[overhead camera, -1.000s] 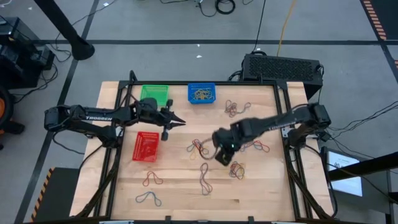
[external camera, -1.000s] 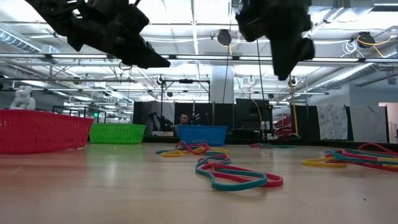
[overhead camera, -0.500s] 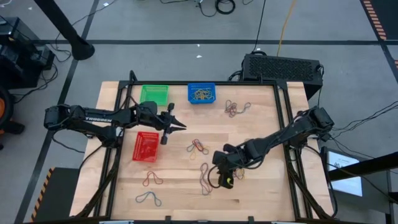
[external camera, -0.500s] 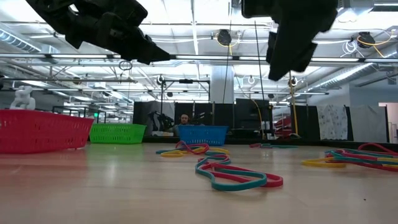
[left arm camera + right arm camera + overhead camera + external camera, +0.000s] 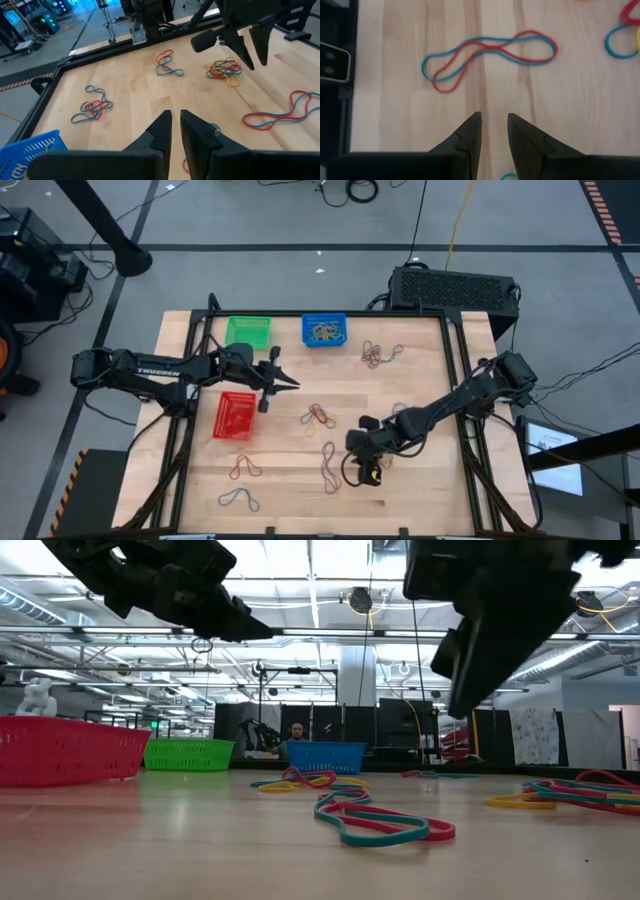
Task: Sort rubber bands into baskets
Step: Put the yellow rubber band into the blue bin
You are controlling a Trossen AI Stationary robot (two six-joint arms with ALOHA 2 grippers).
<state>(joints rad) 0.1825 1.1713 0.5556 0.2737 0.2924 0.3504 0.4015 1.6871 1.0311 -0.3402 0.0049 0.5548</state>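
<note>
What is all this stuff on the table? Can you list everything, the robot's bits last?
Table: one, pale wood, dark frame around it.
Green basket: one, at the far edge.
Blue basket: one, right of the green one, tan bands inside.
Red basket: one, nearer, under the left arm.
Rubber bands: many loose clusters, red, blue and yellow, spread over the table; one far cluster, one near the front edge, one red-and-blue loop ahead of the right tool.
Black box: one, behind the table.
Left tool: dark, above the table between the baskets, fingers nearly together, empty.
Right tool: dark, near the table's middle front, fingers slightly apart, empty.
</note>
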